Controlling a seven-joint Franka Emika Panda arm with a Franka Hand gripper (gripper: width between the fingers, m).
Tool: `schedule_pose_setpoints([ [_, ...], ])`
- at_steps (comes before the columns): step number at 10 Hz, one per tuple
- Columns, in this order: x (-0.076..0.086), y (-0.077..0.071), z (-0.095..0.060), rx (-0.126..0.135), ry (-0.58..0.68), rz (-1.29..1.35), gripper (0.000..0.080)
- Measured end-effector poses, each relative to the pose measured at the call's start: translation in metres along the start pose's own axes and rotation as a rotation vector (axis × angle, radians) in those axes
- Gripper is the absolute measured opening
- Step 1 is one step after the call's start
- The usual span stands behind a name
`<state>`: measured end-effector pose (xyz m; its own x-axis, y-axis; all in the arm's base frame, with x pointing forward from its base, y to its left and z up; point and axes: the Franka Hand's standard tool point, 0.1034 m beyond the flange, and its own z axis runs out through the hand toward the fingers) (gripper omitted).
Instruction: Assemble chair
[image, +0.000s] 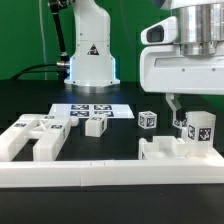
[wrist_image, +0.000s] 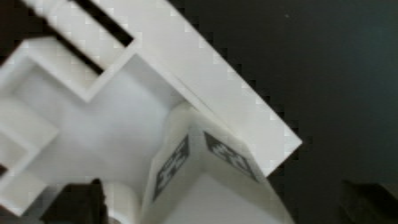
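My gripper (image: 190, 110) hangs at the exterior view's right, over an upright white chair piece (image: 198, 133) with black-and-white tags. That piece stands on a flat white chair part (image: 160, 150). One dark finger (image: 174, 106) shows clear of the upright piece; the other is out of view past the right edge. In the wrist view the tagged piece (wrist_image: 217, 165) rises between the jaws of my gripper (wrist_image: 214, 208), which stand wide apart, and a dark finger (wrist_image: 80, 200) sits off to its side. White panels (wrist_image: 107, 100) lie below. The gripper is open and holds nothing.
A small tagged cube (image: 148, 119) lies beside the gripper and another cube (image: 95, 124) near the marker board (image: 90, 107). Blocky white chair pieces (image: 35, 137) sit at the exterior view's left. A long low white rail (image: 110, 176) runs along the front. The robot base (image: 88, 55) stands at the back.
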<state>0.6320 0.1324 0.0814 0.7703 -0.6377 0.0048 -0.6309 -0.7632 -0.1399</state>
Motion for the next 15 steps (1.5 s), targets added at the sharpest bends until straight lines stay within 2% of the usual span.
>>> schedule_pose_setpoints([
  [3, 0.0008, 0.0004, -0.0001, -0.001, 0.002, -0.289, 0.0649],
  [8, 0.0061, 0.0033, -0.001, -0.019, 0.012, -0.693, 0.0649],
  [10, 0.0064, 0.0035, -0.0009, -0.021, 0.015, -0.74, 0.0642],
  [11, 0.0064, 0.0035, -0.0009, -0.021, 0.015, -0.739, 0.0477],
  [12, 0.0064, 0.0035, -0.0009, -0.021, 0.014, -0.734, 0.0477],
  [13, 0.0063, 0.0034, -0.0009, -0.021, 0.015, -0.71, 0.0295],
  [15, 0.0062, 0.0034, -0.0008, -0.02, 0.014, -0.691, 0.0288],
])
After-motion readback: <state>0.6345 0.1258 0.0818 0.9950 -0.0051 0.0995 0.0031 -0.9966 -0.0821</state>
